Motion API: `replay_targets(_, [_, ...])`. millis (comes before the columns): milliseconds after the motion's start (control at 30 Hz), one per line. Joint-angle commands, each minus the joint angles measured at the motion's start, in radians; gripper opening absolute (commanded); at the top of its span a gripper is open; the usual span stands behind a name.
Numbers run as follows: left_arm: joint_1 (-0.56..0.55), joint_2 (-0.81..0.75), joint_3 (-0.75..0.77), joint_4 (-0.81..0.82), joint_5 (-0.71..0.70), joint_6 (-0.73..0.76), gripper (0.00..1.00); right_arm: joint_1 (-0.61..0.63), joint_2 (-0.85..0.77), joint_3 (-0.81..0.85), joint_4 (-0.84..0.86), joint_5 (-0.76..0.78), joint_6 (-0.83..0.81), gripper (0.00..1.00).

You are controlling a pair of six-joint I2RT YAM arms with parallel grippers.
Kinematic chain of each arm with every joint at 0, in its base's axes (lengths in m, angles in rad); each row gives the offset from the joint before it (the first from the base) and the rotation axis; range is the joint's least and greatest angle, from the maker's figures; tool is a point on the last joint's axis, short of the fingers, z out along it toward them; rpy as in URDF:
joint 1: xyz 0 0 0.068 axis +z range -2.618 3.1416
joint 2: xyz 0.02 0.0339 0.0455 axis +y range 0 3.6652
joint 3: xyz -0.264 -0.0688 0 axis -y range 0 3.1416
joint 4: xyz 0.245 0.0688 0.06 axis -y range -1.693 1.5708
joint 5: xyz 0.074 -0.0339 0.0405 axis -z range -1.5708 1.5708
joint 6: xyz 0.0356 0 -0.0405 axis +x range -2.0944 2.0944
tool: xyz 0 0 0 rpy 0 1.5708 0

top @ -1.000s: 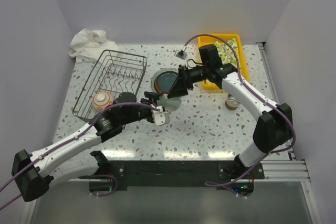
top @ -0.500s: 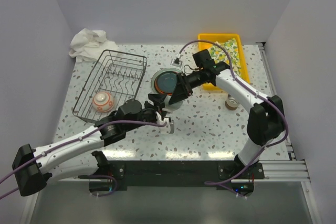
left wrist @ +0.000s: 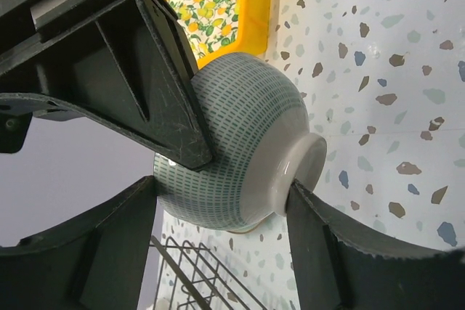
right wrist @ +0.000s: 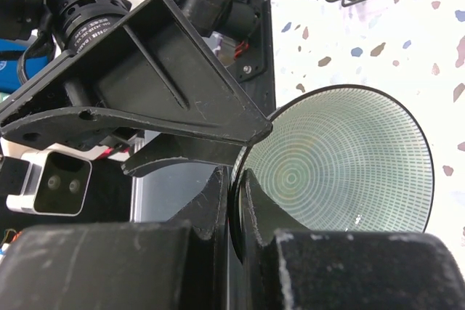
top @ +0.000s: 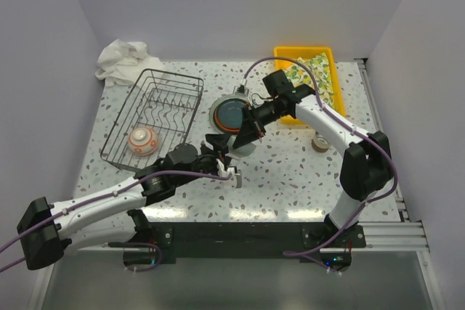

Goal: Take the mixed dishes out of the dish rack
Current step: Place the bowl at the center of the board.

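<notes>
A pale green bowl point(left wrist: 247, 150) with a fine dash pattern hangs on its side above the table, between both arms point(top: 245, 144). My left gripper point(left wrist: 225, 194) is starting to let go of it, one finger against the rim side and the other on the foot ring. My right gripper point(right wrist: 236, 194) is shut on the bowl's rim point(right wrist: 341, 172), one finger inside and one outside. The dish rack point(top: 156, 110), a dark wire basket, stands at the left with a red-white bowl point(top: 142, 139) in its near corner. A stack of plates point(top: 231, 112) lies just behind the grippers.
A yellow tray point(top: 309, 85) with a lemon-print cloth sits at the back right. A small cup point(top: 320, 141) stands near the right arm. A crumpled white cloth point(top: 123, 59) lies behind the rack. The rack's wires point(left wrist: 203, 281) show below the bowl.
The left gripper held the bowl nearly in place. The right gripper came in from the right and closed its jaws on the bowl's rim.
</notes>
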Motion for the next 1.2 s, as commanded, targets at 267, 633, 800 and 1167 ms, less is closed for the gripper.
replay_targets(267, [0.004,-0.096,-0.042,0.065,-0.196,-0.359,0.90,-0.007,-0.167,-0.085,0.093,0.418,0.090,0.00])
replay_targets(633, [0.019,-0.109,0.036,-0.072,-0.331,-0.711,1.00,-0.007,-0.339,-0.275,0.257,0.820,0.208,0.00])
replay_targets(800, [0.078,-0.107,0.075,-0.142,-0.359,-0.859,1.00,-0.009,-0.376,-0.329,0.294,0.974,0.233,0.00])
replay_targets(1167, [0.236,-0.115,0.176,-0.296,-0.440,-1.134,0.99,0.050,-0.390,-0.443,0.382,1.296,0.284,0.00])
